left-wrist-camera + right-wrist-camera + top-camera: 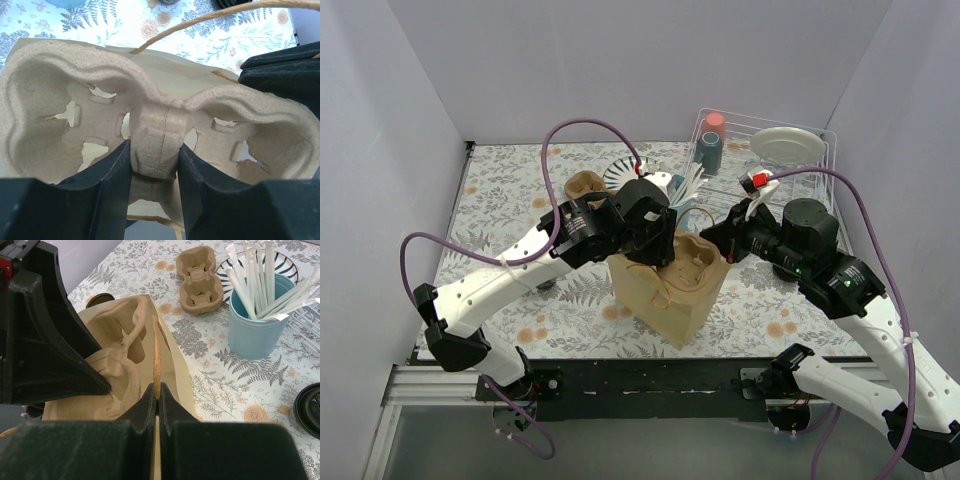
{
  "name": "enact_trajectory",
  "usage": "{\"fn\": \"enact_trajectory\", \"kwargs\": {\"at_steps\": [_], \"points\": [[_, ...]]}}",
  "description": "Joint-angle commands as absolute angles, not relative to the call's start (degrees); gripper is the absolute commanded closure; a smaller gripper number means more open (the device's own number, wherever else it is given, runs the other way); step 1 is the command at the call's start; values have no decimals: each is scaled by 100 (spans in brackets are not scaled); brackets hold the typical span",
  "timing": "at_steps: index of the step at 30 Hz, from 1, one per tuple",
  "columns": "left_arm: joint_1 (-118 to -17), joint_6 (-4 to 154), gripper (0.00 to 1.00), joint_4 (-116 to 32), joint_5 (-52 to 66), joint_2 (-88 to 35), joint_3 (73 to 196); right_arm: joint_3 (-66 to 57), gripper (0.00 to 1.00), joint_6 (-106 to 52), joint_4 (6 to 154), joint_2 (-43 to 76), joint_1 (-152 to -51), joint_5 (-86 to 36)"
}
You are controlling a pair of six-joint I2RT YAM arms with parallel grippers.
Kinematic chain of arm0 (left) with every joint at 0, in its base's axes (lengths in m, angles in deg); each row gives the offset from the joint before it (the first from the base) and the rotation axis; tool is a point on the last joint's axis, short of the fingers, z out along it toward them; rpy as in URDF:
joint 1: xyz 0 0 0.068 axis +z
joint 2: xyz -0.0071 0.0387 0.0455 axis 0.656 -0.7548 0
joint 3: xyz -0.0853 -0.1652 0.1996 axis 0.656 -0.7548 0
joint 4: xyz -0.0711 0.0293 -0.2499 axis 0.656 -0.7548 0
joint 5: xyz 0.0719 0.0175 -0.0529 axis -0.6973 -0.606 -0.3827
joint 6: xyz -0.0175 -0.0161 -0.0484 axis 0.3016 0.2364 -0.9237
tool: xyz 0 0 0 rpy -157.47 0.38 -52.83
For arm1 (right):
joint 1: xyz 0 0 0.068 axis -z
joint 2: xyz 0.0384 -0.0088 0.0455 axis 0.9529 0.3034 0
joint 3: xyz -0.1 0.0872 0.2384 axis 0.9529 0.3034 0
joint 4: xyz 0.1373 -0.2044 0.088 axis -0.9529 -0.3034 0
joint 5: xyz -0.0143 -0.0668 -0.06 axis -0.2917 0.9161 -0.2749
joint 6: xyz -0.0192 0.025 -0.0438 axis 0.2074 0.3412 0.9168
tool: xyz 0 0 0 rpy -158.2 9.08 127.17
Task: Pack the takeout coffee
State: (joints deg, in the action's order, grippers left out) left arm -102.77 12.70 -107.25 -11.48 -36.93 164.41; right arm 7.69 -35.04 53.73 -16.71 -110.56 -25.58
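Over bag [670, 295] | left claw [155, 165] grips tray [75, 100] (centre ridge) | right claw [156, 399] pinches handle [156, 352]

A lab test booth dressed as a café counter: plain white walls [410, 110] box in a floral-print table [520, 190] bolted to an aluminium frame [400, 385], with a wire dish rack [790, 170] (holding a plate) and a cup of wrapped straws [255, 315].

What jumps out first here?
Mid-table, the left gripper pinches the center ridge of a pulp cup carrier sitting in the mouth of a paper bag. The right gripper is shut on the bag's twine handle. Behind, a blue cup of straws.
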Motion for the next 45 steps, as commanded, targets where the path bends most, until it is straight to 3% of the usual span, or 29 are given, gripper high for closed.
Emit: {"fn": "enact_trajectory", "kwargs": {"at_steps": [1, 36, 45], "points": [[-10313, 1689, 66, -11126, -1455, -3770, 16689, 654, 99, -3447, 5644, -1702, -11040, -2544], [-10489, 2480, 62, -10520, -1948, -3920, 15828, 741, 99, -3464, 5758, -1684, -11048, -2632], [-10585, 2313, 60, -10195, -1720, -3797, 15125, 908, 99, -3552, 5872, -1737, -11048, -2632]]}}
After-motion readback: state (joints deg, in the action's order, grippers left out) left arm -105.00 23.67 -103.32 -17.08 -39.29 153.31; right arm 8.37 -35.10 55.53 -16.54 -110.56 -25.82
